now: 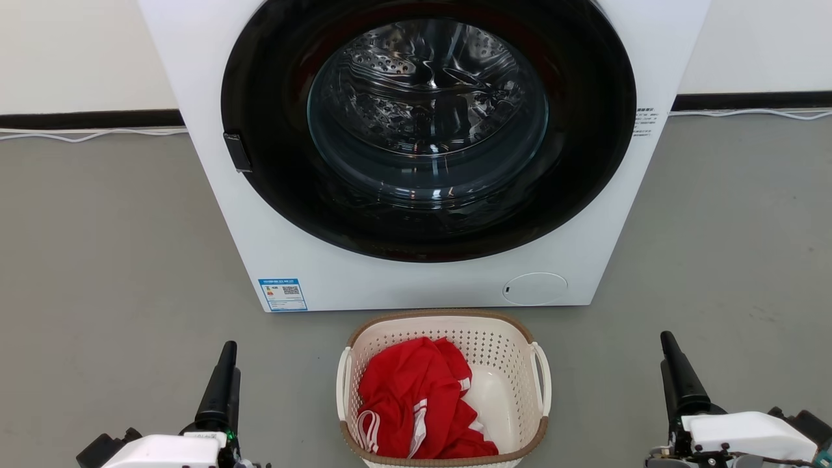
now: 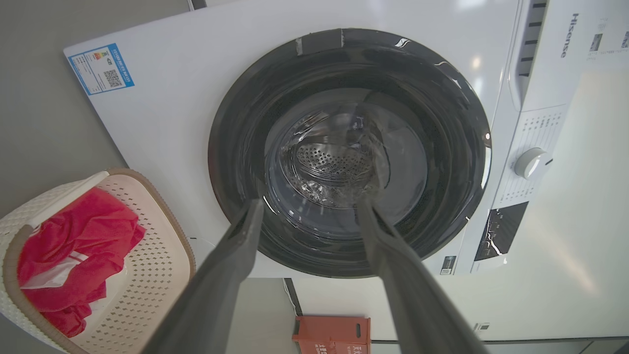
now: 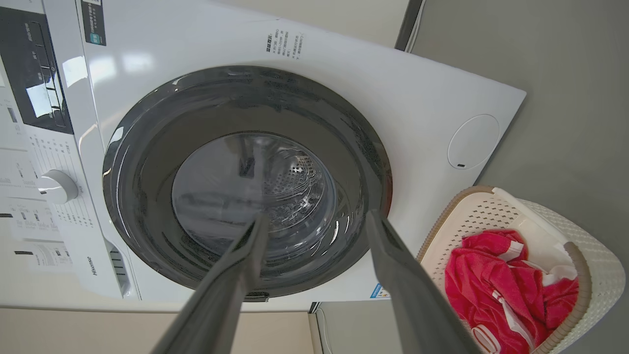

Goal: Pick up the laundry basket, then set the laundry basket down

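Laundry basket (image 1: 500,348) stands upright on the grey floor (image 1: 117,260), just in front of the washing machine (image 1: 416,286) and centred under its round door (image 1: 426,110). The door is closed, and I see the steel drum through the glass. A red garment (image 1: 409,396) with white trim lies crumpled in the basket, mostly toward my left side, with bare basket bottom showing on the right.

Left gripper (image 1: 227,348) is high on the basket's left and right gripper (image 1: 668,341) is high on its right. Both are well apart from the white side handles (image 1: 543,380) and touch nothing.

In the left wrist view, the left gripper (image 2: 309,202) has its fingers spread wide with nothing between them, and the basket (image 2: 172,221) is off to one side. The right wrist view shows the same for the right gripper (image 3: 317,216): wide open and empty, with the basket (image 3: 442,221) at the edge.
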Tool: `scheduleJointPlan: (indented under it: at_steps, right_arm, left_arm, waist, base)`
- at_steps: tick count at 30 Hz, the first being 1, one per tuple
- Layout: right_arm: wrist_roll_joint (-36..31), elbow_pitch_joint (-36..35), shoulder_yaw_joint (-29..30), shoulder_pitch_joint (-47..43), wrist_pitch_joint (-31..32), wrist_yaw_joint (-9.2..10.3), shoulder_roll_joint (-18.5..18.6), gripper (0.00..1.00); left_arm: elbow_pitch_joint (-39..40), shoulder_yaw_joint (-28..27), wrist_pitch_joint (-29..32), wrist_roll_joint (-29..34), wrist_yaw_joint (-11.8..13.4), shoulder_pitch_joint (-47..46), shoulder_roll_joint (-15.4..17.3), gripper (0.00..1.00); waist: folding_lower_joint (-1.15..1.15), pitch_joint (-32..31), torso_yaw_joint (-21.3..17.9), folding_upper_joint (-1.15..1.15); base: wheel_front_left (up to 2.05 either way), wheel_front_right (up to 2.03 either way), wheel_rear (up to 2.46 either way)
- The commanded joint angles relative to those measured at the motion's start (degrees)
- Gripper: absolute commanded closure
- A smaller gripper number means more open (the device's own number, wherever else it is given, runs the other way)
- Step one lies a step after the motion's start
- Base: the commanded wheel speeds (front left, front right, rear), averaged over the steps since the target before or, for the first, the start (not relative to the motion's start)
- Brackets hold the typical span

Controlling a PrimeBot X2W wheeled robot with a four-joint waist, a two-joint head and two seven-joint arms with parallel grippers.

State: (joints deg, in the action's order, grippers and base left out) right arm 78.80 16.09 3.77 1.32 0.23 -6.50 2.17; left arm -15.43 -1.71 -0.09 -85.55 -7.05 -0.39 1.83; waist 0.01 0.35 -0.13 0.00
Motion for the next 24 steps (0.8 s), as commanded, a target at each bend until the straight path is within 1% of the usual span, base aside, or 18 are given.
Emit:
scheduleJointPlan:
  at_steps: [1,24]
  right_arm:
    - [-1.8,-1.7,-0.6,2.5,-0.8,-0.34,0.5,0.0]
    - [-24.9,-2.7,-3.1,3.9,-4.7,-0.51,1.4,0.0]
  left_arm:
    - [1.8,-0.3,-0.5,1.3,-0.1,-1.3,0.5,0.0]
    - [2.7,-0.1,-4.3,17.4,-0.2,-1.3,0.7,0.0]
  waist:
    - [0.0,0.0,0.0,0.0]
    - [0.0,0.0,-0.3,0.0]
  base:
    - [0.0,0.0,0.0]
    - [0.0,0.0,0.0]
